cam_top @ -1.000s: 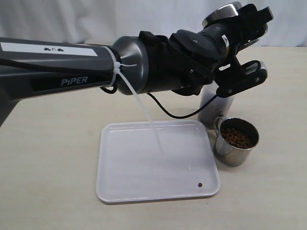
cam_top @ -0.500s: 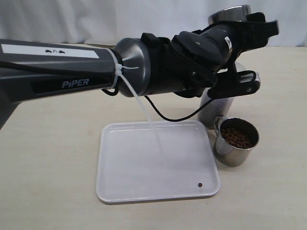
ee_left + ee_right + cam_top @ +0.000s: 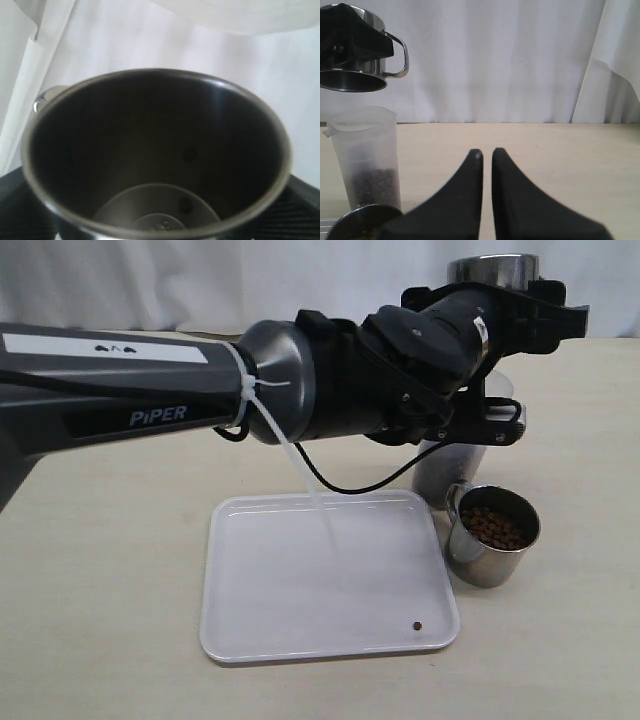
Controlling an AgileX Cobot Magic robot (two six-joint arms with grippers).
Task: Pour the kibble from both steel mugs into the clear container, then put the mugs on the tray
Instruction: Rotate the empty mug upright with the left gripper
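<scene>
Spanning the scene is the pale beige counter (image 3: 90,620). Over it the dark grey left arm (image 3: 150,390) reaches toward the tall frosted clear plastic container (image 3: 362,145). The flat white rectangular tray (image 3: 300,580) lies just beside the container.

Directly above the container's rim, the left fingers (image 3: 347,32) clamp one short shiny steel mug (image 3: 355,80) mouth down. The left wrist view shows its inside empty but for a dark bit or two. The second steel mug (image 3: 485,565) stands on the counter close against the container's base, full of small dark-brown kibble (image 3: 493,527). More kibble fills the container's lower part. The right fingers (image 3: 470,190), near the container, are drawn almost together and hold nothing. One stray pellet (image 3: 416,625) lies on the tray.

Assessment: the full mug is rigid and smooth-walled, so likely slippery, and its load is loose. It is best pinched across the wall away from the handle and kept level until it is over the container.
</scene>
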